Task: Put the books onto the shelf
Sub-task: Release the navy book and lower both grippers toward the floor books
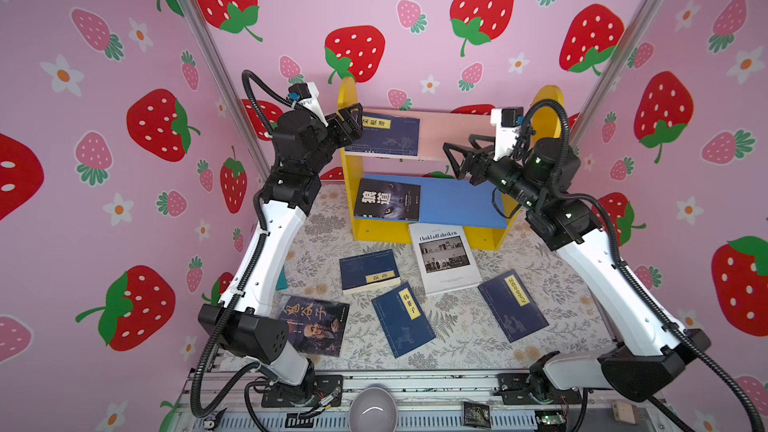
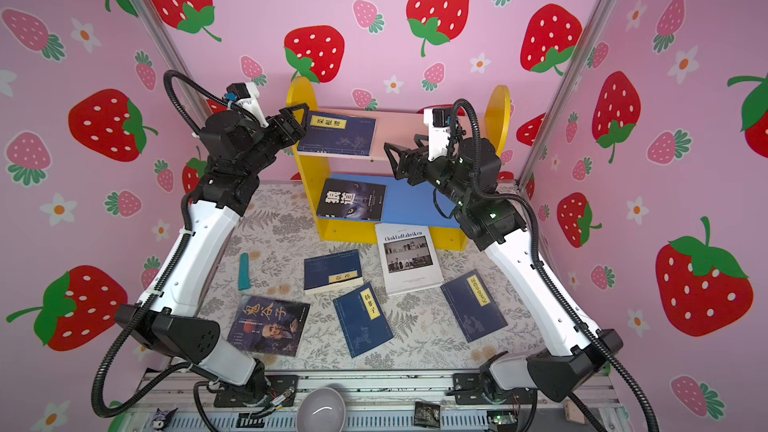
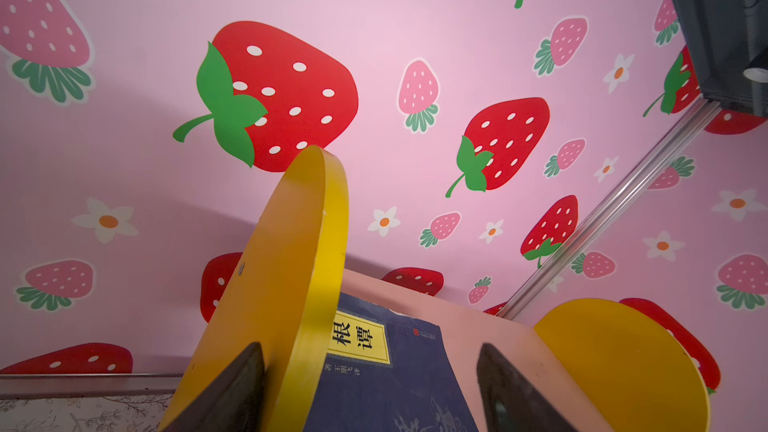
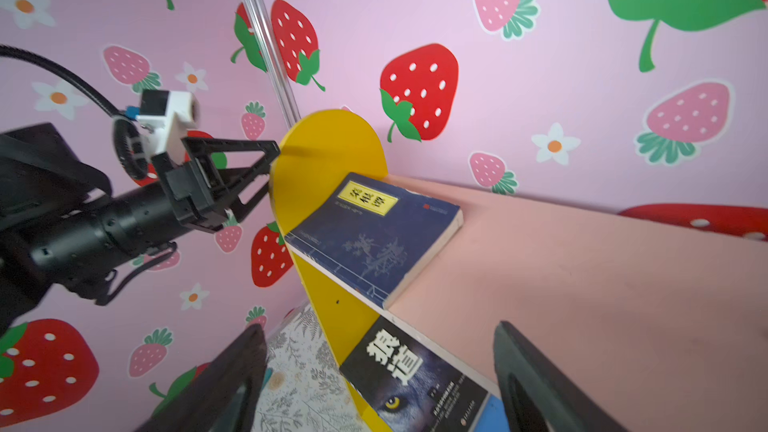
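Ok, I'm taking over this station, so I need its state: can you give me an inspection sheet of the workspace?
Surface: floral mat, flat.
Job's things: shelf holds a navy book on its pink board, wolf book on its blue board; white book, three navy books, portrait book lie on the mat.
Clutter: teal stick on the mat; bowl, dark packet on the front rail.
Grippers: left gripper open at the shelf's side panel; right gripper open, empty.
Cables: black hoses loop off both arms.
Surroundings: strawberry walls.
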